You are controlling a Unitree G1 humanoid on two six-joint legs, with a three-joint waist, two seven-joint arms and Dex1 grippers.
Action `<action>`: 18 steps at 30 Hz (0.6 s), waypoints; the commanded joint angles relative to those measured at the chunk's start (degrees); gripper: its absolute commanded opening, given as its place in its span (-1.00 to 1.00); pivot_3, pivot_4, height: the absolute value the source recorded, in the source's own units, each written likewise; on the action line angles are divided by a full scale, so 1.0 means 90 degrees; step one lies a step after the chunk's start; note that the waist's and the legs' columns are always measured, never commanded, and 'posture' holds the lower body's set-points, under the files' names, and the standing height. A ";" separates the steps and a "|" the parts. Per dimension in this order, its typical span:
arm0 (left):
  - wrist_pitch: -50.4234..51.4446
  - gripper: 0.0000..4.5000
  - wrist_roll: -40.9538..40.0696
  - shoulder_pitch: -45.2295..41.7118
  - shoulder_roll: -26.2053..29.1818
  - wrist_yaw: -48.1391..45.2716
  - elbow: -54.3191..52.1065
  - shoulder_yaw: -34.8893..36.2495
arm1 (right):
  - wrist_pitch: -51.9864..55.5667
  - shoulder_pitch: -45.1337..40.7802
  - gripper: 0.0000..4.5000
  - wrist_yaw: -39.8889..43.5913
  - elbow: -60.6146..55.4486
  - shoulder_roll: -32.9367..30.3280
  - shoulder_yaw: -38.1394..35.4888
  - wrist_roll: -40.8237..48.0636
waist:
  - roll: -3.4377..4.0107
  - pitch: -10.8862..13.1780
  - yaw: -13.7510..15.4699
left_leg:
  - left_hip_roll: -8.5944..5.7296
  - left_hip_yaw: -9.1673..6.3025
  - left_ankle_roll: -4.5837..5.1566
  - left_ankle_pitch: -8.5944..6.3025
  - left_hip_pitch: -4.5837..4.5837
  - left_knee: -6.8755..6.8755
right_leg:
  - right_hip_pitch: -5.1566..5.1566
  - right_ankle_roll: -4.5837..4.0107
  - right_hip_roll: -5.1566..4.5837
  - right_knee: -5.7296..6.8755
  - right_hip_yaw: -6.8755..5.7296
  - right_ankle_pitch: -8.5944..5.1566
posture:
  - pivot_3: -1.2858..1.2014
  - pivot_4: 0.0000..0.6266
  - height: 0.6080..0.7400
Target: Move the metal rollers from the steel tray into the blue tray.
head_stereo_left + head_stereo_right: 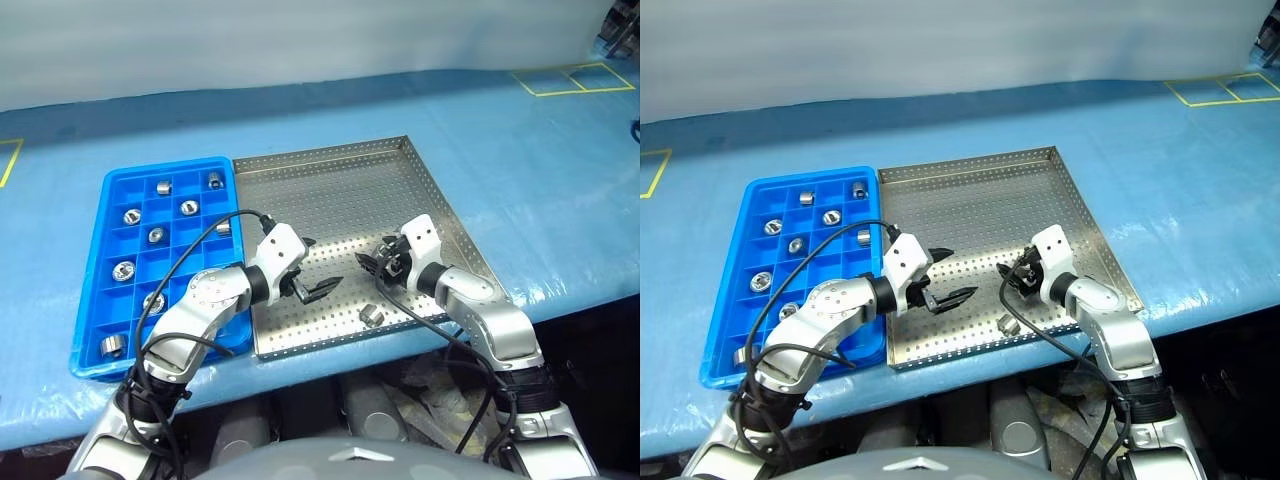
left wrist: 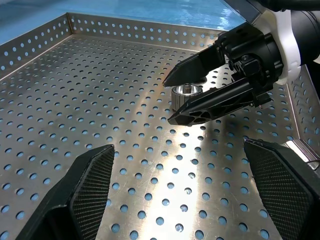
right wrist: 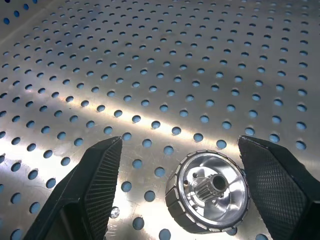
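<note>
The steel tray (image 1: 330, 180) lies in the middle of the table, with the blue tray (image 1: 103, 262) against its left side. Several metal rollers (image 1: 124, 269) sit in the blue tray's compartments. One roller (image 3: 207, 192) stands on end on the perforated floor between the fingers of my right gripper (image 1: 372, 258), which is open around it. The left wrist view shows that roller (image 2: 186, 92) and the right gripper (image 2: 170, 100). Another roller (image 1: 371, 314) lies near the steel tray's front rim. My left gripper (image 1: 322, 265) hovers open and empty over the steel tray, facing the right one.
Both trays rest on a blue-covered table whose front edge (image 1: 420, 345) runs just below the steel tray. Yellow tape squares (image 1: 575, 78) mark the far right. Black cables (image 1: 215, 235) loop off both wrists.
</note>
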 commanded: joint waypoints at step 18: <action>0.0052 1.00 -0.0092 0.0109 0.0187 -0.0036 -0.0485 0.0262 | 0.0057 0.0043 -0.06 -0.0153 -0.0175 -0.0052 -0.0048 -0.0031 | 0.0002 -0.0001 0.0021 | 0.0001 0.0000 0.0000 0.0000 0.0000 0.0000 | 0.0000 0.0000 0.0005 0.0000 0.0000 0.0000 | -0.17 -0.52 1.00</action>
